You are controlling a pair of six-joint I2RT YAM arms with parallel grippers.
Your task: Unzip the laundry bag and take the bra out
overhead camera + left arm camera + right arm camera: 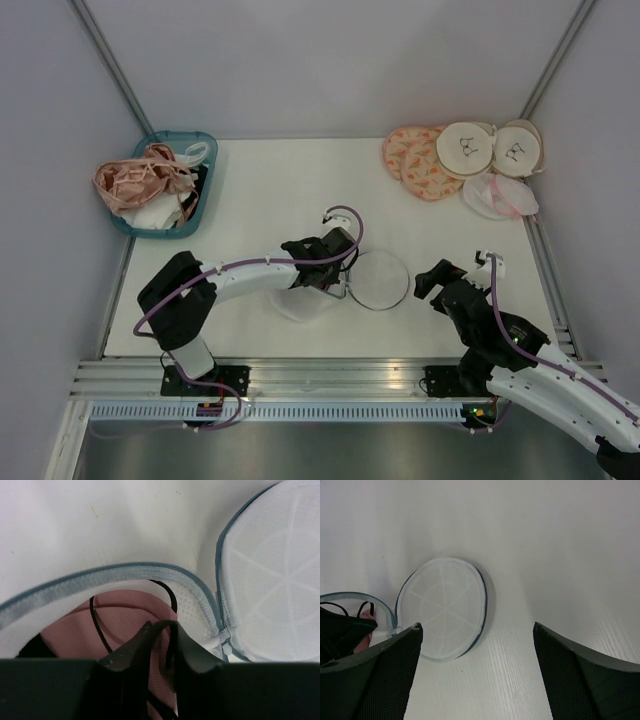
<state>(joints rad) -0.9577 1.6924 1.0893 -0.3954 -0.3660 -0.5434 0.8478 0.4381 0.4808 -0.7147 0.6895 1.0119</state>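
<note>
The white mesh laundry bag lies open at table centre. Its blue-grey zipped rim is parted and its round lid is flipped flat to the right. The lid also shows in the left wrist view and the right wrist view. A pink bra with thin black straps lies inside the bag. My left gripper reaches into the opening, its jaws closed on a black strap. My right gripper is open and empty, low over the table just right of the lid.
A teal basket holding peach garments stands at the back left. Peach patterned pouches, cream pouches with black marks and a white mesh bag lie at the back right. Grey walls enclose the table.
</note>
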